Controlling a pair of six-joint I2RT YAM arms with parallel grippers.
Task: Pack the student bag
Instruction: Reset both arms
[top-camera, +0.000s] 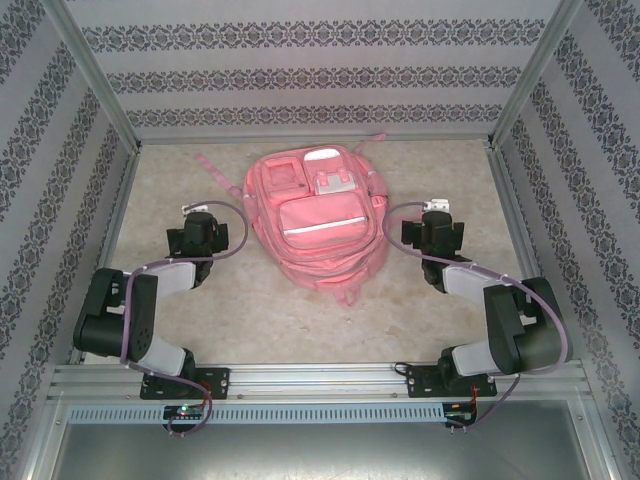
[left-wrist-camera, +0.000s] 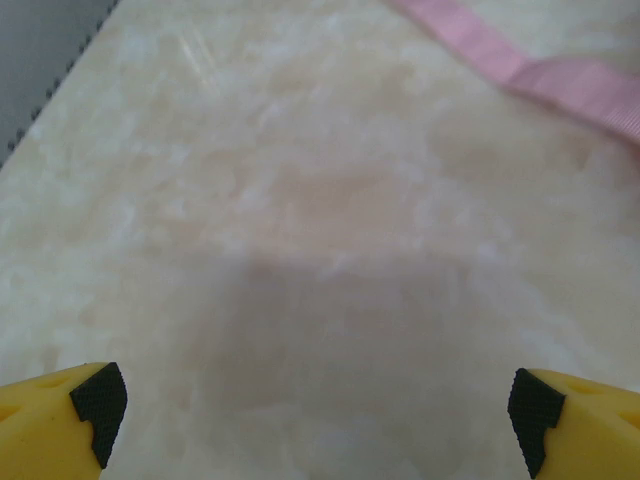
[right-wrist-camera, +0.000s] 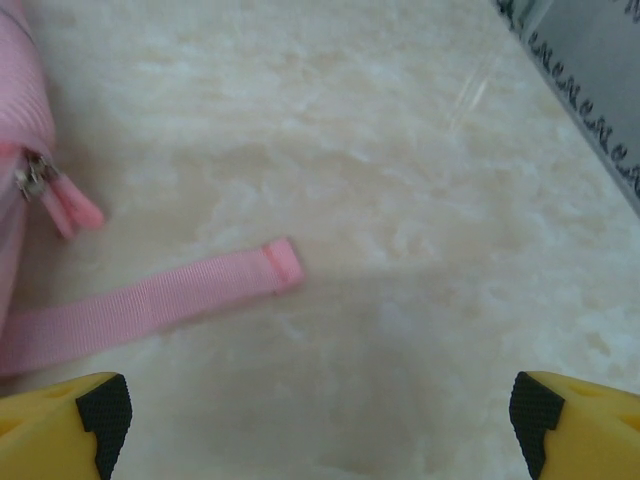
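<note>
While both arms sit low at the near edge of the table (top-camera: 250, 315), you have the left gripper (left-wrist-camera: 318, 412) and the right gripper (right-wrist-camera: 318, 412) hanging just above bare marbled surface. Each has its jaws spread wide with nothing between the yellow fingers. Just ahead of the right gripper a loose strap (right-wrist-camera: 150, 305) lies flat, with a pair of zip pulls (right-wrist-camera: 65, 205) beside it at the bag's edge. In the left wrist view another strap (left-wrist-camera: 560, 80) crosses the far corner. Beyond, the bag (top-camera: 318, 225) lies front-up in the middle of the table between the two grippers, near both and touched by neither, its top toward you. I judge you are at the opening step: nothing is gripped and the pockets look zipped, though the overhead view is too coarse to be sure. The next move likely calls for one gripper to pin the fabric while the other catches a zip pull, a small, floppy target that needs a careful, narrow pinch. The white patches (top-camera: 335, 182) near the far end may carry a label, but it is too small to read; no other writing or brand can be made out.
</note>
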